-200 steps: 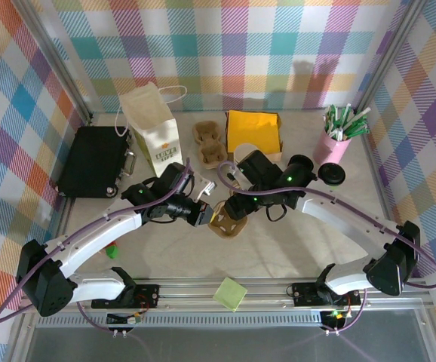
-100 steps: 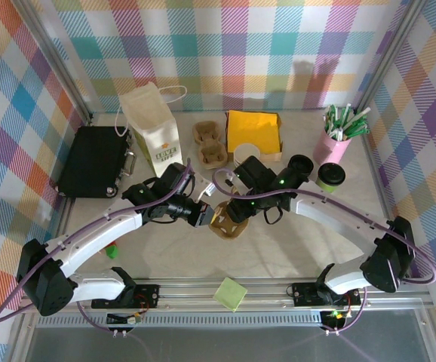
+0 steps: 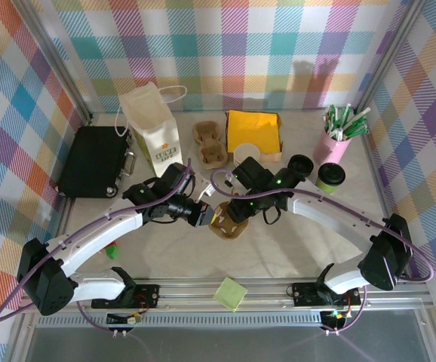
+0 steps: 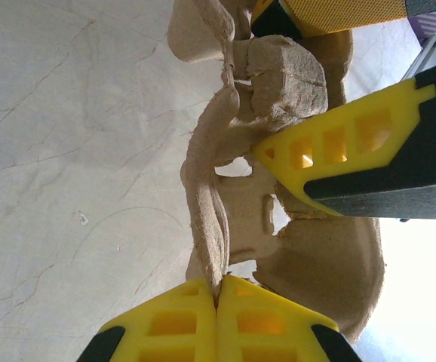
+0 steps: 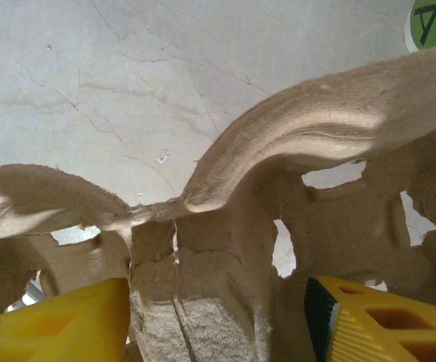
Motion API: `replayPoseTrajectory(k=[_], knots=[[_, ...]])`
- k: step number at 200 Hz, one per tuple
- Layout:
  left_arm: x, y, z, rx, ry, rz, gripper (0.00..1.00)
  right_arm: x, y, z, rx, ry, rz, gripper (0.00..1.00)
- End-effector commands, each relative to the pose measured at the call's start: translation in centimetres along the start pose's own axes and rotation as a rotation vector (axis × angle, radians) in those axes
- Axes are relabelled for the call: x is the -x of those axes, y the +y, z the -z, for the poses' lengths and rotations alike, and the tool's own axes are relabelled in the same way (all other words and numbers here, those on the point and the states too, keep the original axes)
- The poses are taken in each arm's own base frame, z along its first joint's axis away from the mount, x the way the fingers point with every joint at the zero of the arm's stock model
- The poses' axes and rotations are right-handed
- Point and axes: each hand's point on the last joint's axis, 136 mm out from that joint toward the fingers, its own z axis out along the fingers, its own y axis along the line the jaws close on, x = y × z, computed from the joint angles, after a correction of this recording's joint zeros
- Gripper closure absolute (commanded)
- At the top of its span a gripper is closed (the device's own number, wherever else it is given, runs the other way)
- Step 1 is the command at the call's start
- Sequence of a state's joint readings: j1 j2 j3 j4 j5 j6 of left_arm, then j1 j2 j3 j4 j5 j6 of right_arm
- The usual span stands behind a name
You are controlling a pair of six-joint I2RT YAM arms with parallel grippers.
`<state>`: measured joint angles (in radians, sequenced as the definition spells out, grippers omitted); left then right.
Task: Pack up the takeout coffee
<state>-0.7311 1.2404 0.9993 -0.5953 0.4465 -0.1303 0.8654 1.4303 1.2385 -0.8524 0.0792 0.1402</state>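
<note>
Left wrist view has the left end effector pinched shut on the rim of the pulp cup carrier, while the right end effector stands open astride the carrier's centre post. The takeout coffee sits on the surface off to the right of the right end effector, untouched.

The right arm has moved down, bringing the right hand closer onto the cardboard carrier; the green-banded paper cup, earlier half-hidden behind it, now stands uncovered.
</note>
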Motion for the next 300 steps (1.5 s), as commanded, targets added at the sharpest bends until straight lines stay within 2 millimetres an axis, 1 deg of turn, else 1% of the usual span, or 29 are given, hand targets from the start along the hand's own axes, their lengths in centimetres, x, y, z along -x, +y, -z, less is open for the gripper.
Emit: replayPoseTrajectory(k=[1, 101, 117, 140, 149, 161, 166, 171, 195, 212, 226, 251, 282, 300], knots=[[1.0, -0.9, 0.3, -0.03, -0.02, -0.02, 1.0, -0.2, 0.0, -0.5, -0.012, 0.009, 0.019, 0.36], [1.7, -1.6, 1.1, -0.047, -0.054, -0.018, 1.0, -0.1, -0.1, -0.4, -0.017, 0.002, 0.012, 0.5], [1.9, -1.9, 1.4, -0.053, -0.066, -0.02, 1.0, -0.3, -0.2, -0.4, -0.02, 0.002, 0.011, 0.52], [2.4, -2.3, 2.1, -0.057, -0.09, -0.023, 0.99, -0.3, -0.3, -0.2, -0.025, -0.001, 0.014, 0.58], [2.6, -2.6, 2.5, -0.063, -0.103, -0.028, 0.99, -0.3, -0.3, -0.1, -0.028, -0.005, 0.016, 0.59], [2.9, -3.0, 3.0, -0.068, -0.118, -0.031, 0.94, -0.3, -0.4, 0.1, -0.033, -0.008, 0.017, 0.59], [3.1, -3.1, 3.2, -0.067, -0.124, -0.032, 0.9, -0.3, -0.5, 0.2, -0.034, -0.009, 0.019, 0.59], [3.2, -3.1, 3.5, -0.064, -0.132, -0.032, 0.83, -0.3, -0.5, 0.2, -0.037, -0.012, 0.019, 0.59], [4.0, -3.5, 5.1, -0.043, -0.174, -0.039, 0.62, -0.2, -0.7, 0.7, -0.047, -0.024, 0.023, 0.6], [4.8, -3.6, 6.6, -0.004, -0.219, -0.04, 0.52, -0.3, -0.8, 0.8, -0.054, -0.025, 0.024, 0.6], [5.7, -2.9, 8.1, 0.073, -0.263, -0.024, 0.45, -0.4, -1.0, 0.9, -0.066, -0.023, 0.024, 0.6], [7.4, -1.4, 11.3, 0.217, -0.335, 0.018, 0.4, -0.7, -1.2, 1.2, -0.072, -0.017, 0.023, 0.6], [9.6, -0.4, 14.7, 0.312, -0.406, 0.072, 0.38, -0.9, -1.2, 1.8, -0.072, -0.033, 0.025, 0.6], [10.7, 0.7, 16.4, 0.368, -0.448, 0.131, 0.37, -0.9, -1.3, 2.2, -0.074, -0.044, 0.028, 0.6]])
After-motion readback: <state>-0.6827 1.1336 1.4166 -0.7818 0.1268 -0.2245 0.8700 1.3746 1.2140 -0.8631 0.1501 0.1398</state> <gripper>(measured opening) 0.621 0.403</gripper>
